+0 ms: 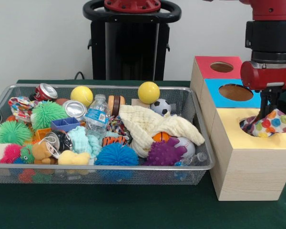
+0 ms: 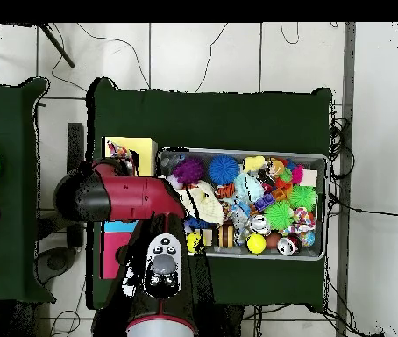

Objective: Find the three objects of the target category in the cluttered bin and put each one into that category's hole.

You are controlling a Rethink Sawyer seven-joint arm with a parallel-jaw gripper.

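Note:
My gripper [image 1: 268,110] hangs over the yellow-topped wooden cube [image 1: 238,138] at the right. It is shut on a printed fabric piece [image 1: 269,125], white with red, blue, yellow and orange spots. The fabric bunches up to the fingertips and covers most of the round hole, draping over its rim. The overhead view shows this fabric [image 2: 123,158] on the yellow cube [image 2: 139,146], beside my arm. The wire-mesh bin [image 1: 105,167] holds many toys. A second printed fabric piece [image 1: 19,106] lies in its far left corner. A third multicoloured scrap [image 1: 116,124] shows mid-bin, partly buried.
The blue-topped cube [image 1: 214,98] and the red-topped cube [image 1: 205,67] stand behind the yellow one, holes open. A cream cloth [image 1: 152,125] covers toys in the bin's right half. Balls, cans and a bottle [image 1: 96,114] fill the rest. The bin [image 2: 242,154] lies right of the cubes overhead.

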